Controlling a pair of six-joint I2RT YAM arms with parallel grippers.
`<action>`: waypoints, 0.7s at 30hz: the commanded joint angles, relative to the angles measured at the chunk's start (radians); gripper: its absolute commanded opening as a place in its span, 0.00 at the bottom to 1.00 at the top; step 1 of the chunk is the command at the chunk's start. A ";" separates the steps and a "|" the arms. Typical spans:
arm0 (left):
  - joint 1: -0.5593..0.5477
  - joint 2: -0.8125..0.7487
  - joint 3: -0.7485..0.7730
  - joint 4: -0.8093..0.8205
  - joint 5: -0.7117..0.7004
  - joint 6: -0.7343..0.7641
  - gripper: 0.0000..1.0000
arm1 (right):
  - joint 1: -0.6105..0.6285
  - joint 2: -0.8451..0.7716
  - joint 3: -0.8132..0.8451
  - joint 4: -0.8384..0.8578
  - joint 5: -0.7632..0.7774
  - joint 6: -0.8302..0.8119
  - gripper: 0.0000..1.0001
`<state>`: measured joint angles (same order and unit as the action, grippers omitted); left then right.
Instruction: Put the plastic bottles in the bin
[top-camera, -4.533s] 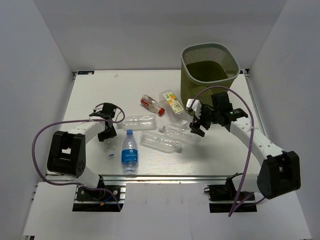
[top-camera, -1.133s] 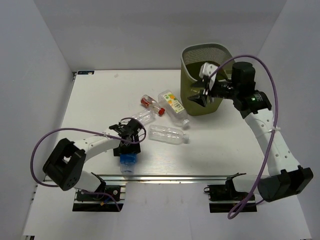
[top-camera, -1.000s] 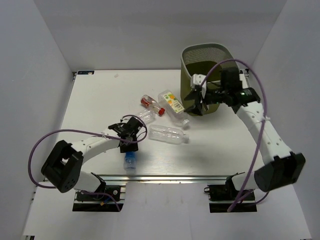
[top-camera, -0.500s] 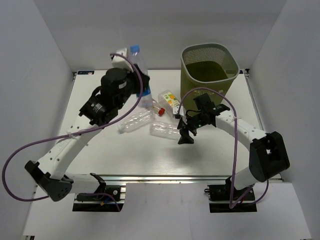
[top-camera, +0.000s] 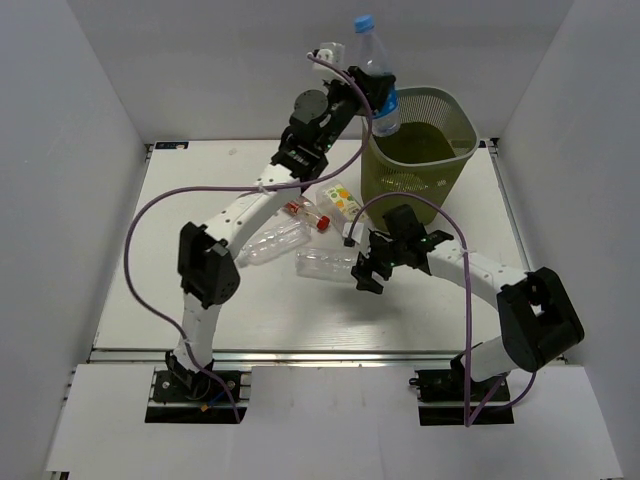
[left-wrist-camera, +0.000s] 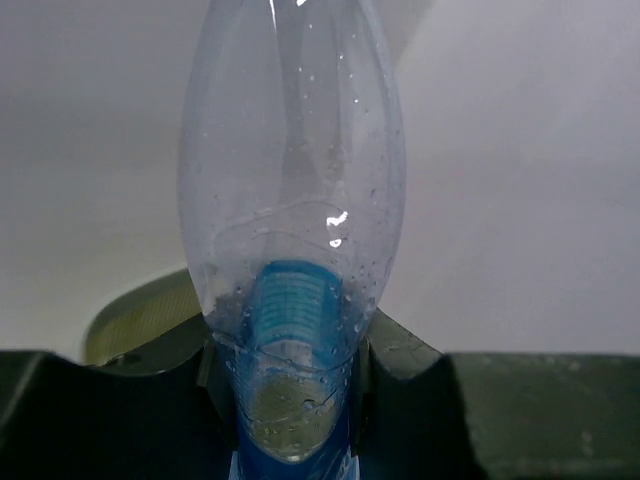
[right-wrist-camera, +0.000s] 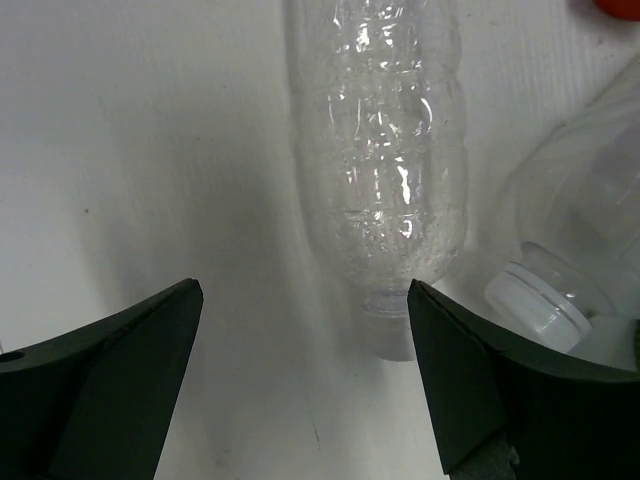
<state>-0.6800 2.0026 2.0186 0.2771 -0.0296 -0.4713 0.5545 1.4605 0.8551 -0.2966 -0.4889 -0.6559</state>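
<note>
- The left gripper (top-camera: 374, 98) is up high. Its fingers are squeezed tight on the blue bottle (top-camera: 371, 70), at the top of its blue label.
- The blue bottle sticks up out of the fingers. Its blue cap is at the top and it tips a little.
- The bin (top-camera: 455, 108) is under those fingers and a bit past them. In the left wrist view, its green rim peeks out to the left of the fingers.
- The right gripper (top-camera: 366, 272) is low over the table (top-camera: 200, 200). Its fingers (right-wrist-camera: 110, 380) are wide apart and hold nothing.
- A clear bottle (right-wrist-camera: 385, 170) lies on its side just ahead of the spread fingers, in line with the gap between them. Its neck points back at the fingers. It touches neither one.
- A white cap (right-wrist-camera: 545, 300) on another bottle lies just beside the finger on the right side of the right wrist view.
- A second clear bottle (top-camera: 272, 243) lies past the first one, farther from the right fingers.
- The red bottle (top-camera: 305, 211) and the orange bottle (top-camera: 343, 200) lie on the table near each other, past the right fingers and on the way to the bin.
</note>
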 joint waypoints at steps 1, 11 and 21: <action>-0.009 0.083 0.195 0.135 0.085 -0.067 0.40 | 0.013 -0.031 -0.008 0.085 0.061 0.036 0.89; -0.029 0.102 0.160 -0.058 0.017 -0.003 1.00 | 0.018 -0.008 0.030 0.100 0.085 0.043 0.90; -0.001 -0.502 -0.358 -0.345 -0.385 0.301 1.00 | 0.057 0.125 0.099 0.145 0.076 -0.015 0.90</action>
<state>-0.6964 1.8053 1.7950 -0.0074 -0.1841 -0.2955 0.5941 1.5448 0.9047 -0.2119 -0.4278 -0.6571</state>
